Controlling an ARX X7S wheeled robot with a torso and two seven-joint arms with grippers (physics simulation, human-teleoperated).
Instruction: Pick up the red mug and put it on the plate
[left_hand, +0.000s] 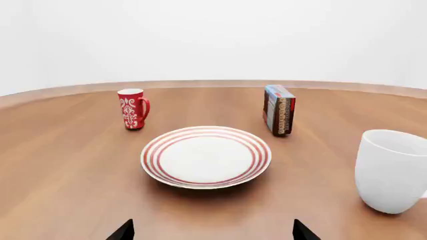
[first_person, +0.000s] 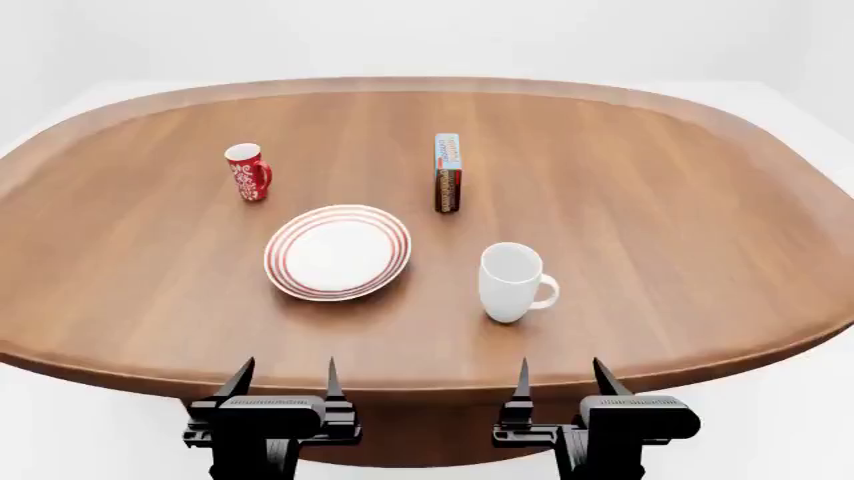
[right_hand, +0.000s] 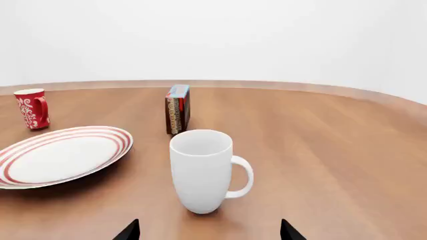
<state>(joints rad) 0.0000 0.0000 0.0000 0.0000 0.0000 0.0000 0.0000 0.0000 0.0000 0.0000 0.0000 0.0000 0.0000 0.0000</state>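
Mug (left_hand: 133, 108) stands upright beyond the plate (left_hand: 206, 156) in the left wrist view, near a box (left_hand: 279, 109) with unreadable print; head view shows left gripper (first_person: 284, 378) and right gripper (first_person: 559, 376) spread apart, holding nothing; right wrist view shows a white mug (right_hand: 202, 170) beside the plate.

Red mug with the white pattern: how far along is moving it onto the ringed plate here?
Nothing is done yet. The small red mug with white pattern stands upright on the brown wooden table, apart from the round white plate with red rings, which is bare. Nothing is in hand: the left gripper and right gripper both hang open at the near edge. Reaching, grasping, carrying and placing all remain.
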